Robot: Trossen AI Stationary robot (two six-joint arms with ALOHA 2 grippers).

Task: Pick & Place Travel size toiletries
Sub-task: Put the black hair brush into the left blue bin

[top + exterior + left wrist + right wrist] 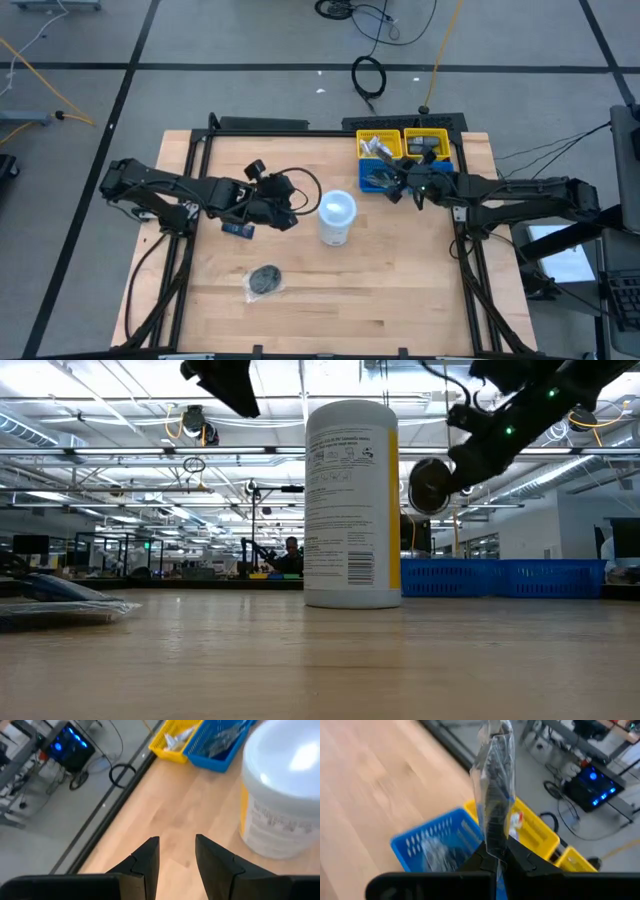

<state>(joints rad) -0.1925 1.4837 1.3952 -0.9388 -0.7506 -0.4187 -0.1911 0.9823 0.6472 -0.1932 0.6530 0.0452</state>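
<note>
Your right end effector is clamped on a wrapped disc, held edge-up just over the blue bin. Left end effector, narrowly parted, holds nothing.

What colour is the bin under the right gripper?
Blue bin, clearest in the right wrist view.

Left tool raised, fingers parted, empty; right tool aloft, fingers pinched together.

Grey floor with dark lines, cables, bright ceiling lights.
</note>
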